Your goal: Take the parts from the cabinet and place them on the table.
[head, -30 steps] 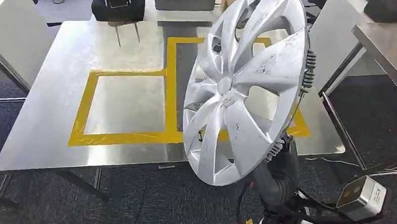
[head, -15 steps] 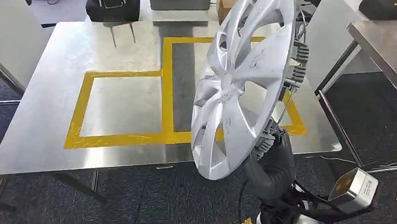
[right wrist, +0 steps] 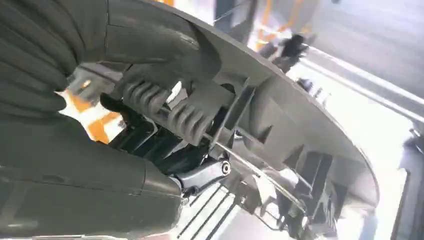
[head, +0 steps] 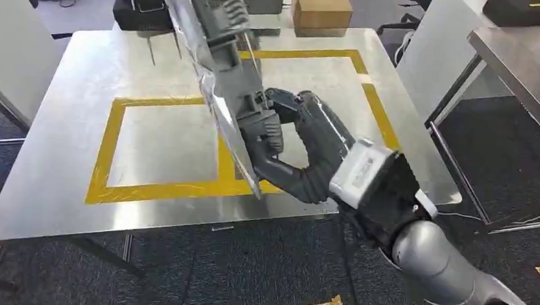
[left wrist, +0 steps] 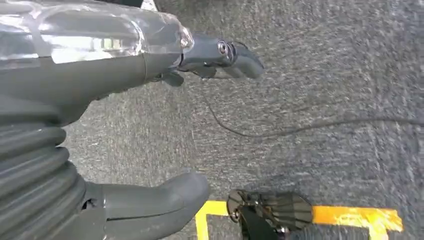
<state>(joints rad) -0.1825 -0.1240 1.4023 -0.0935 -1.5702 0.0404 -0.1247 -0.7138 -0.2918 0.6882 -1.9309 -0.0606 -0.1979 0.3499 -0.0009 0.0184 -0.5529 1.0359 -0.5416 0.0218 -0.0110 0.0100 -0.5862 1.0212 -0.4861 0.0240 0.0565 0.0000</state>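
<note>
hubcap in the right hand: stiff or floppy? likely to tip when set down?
Probably stiff and light: the hubcap keeps its shape held by one rim in the right hand. Held edge-on above the table, it would likely fall flat, perhaps sliding on the metal.

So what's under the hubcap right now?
The hubcap, held on edge by the right hand, hangs over the steel table and its yellow tape outlines. The strip of tabletop directly behind the cap is hidden, so anything lying there can't be told.
</note>
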